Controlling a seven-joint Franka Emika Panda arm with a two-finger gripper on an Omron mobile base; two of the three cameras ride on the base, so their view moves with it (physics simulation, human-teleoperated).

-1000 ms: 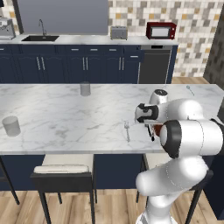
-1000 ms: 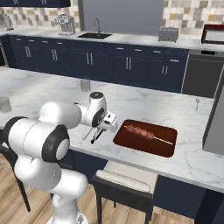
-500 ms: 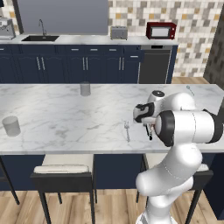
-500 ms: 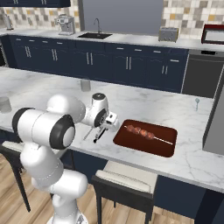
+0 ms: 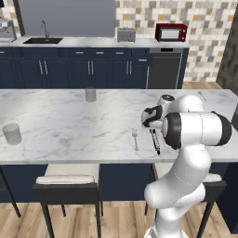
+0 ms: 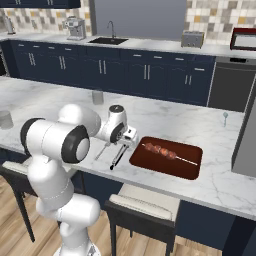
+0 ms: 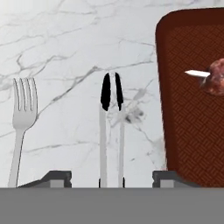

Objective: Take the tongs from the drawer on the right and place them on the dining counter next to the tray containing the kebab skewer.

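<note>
The black tongs point(image 7: 111, 127) lie flat on the white marble dining counter point(image 5: 69, 125), just left of the red-brown tray point(image 7: 192, 131) in the hand view. The kebab skewer point(image 6: 162, 150) rests in the tray point(image 6: 170, 165). My gripper point(image 7: 111, 179) hovers low over the tongs' handle end and is open. Its fingertips point(image 7: 57, 177) stand wide on either side of the two arms without touching them. From the base, the tongs point(image 6: 118, 156) point(image 5: 155, 141) stretch toward the counter's near edge below the gripper point(image 6: 128, 140). The drawer is out of view.
A silver fork point(image 7: 22, 118) point(image 5: 135, 138) lies parallel to the tongs on their other side. Two grey cups point(image 5: 90, 94) point(image 5: 12, 134) stand further left on the counter. Stools point(image 5: 67, 183) line its near side. A tall grey block point(image 6: 246, 145) stands at its right end.
The gripper has opened and let go of the tongs, which now rest on the counter beside the tray. The arm has shifted slightly.
</note>
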